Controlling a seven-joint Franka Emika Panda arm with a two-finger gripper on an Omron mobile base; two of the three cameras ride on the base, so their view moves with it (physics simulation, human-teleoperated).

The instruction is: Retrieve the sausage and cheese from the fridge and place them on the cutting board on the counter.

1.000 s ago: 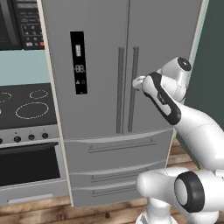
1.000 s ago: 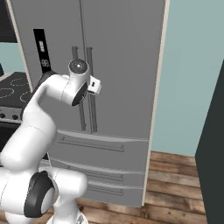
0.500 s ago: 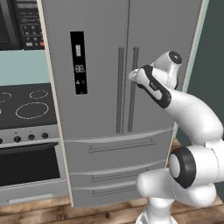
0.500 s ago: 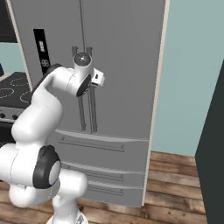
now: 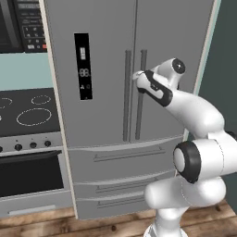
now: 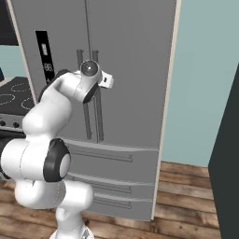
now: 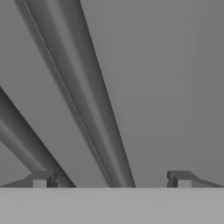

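Tall grey fridge (image 5: 125, 92) filling the frame centre, both doors closed, black display panel (image 5: 83, 66) at 9 o'clock of the paired bar handles (image 5: 133, 95), drawers below, teal wall and bare wooden floor (image 6: 186, 196) free at 3 to 5 o'clock. Black-topped stove (image 5: 25, 109) butting the fridge's 9 o'clock edge. Gripper (image 7: 111, 179) just short of the right-door handle (image 7: 83, 96), fingertips (image 7: 177, 178) spread apart in front of the bar, clamped on nothing.

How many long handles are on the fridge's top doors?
2. The left handle is on the left door, the right handle beside it on the right door, with the robot's fingers in front of it.
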